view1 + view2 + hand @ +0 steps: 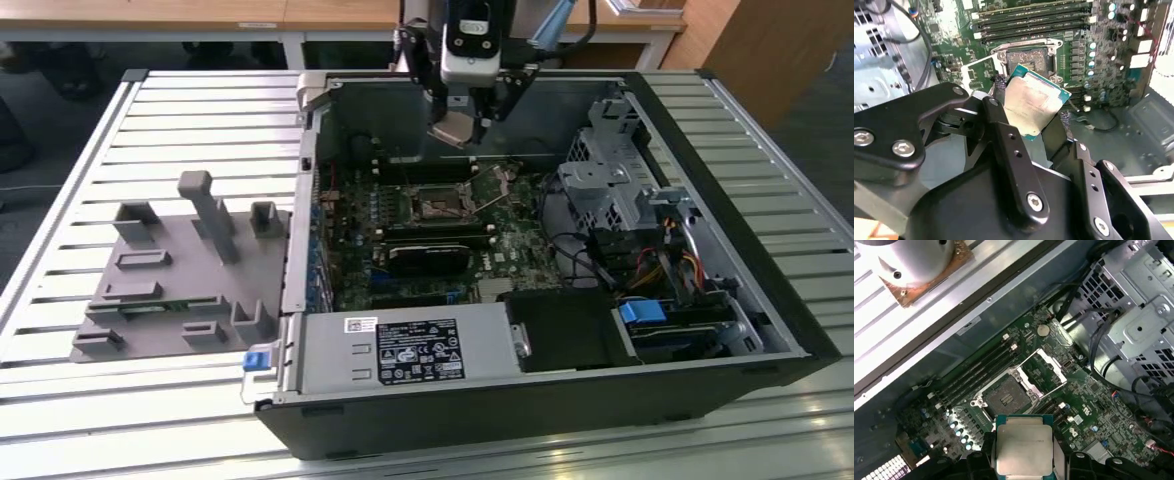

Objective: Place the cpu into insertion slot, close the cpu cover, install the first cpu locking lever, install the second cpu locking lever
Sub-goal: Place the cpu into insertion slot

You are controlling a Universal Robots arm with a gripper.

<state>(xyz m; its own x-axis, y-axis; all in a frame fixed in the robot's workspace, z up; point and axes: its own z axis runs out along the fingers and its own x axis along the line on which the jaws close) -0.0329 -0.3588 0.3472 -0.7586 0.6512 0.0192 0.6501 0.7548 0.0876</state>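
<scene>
While the cpu [1036, 102] hangs tilted in the air, pinched by its edges between the tool's [465, 120] black fingers [1004, 142], the insertion slot [1004, 392] lies bare below it, well apart from the chip. The cpu cover [1046, 365] stands flipped open beside the slot, so none of the four steps looks finished: the chip is not yet seated, the cover is not shut, and I judge both levers undone. Around the slot spreads the green motherboard [354, 215], inside an open computer case [534, 410] lying on the slatted bench [80, 420]. In the exterior view the arm reaches down over the case's far wall, wrist pointed at the board.
</scene>
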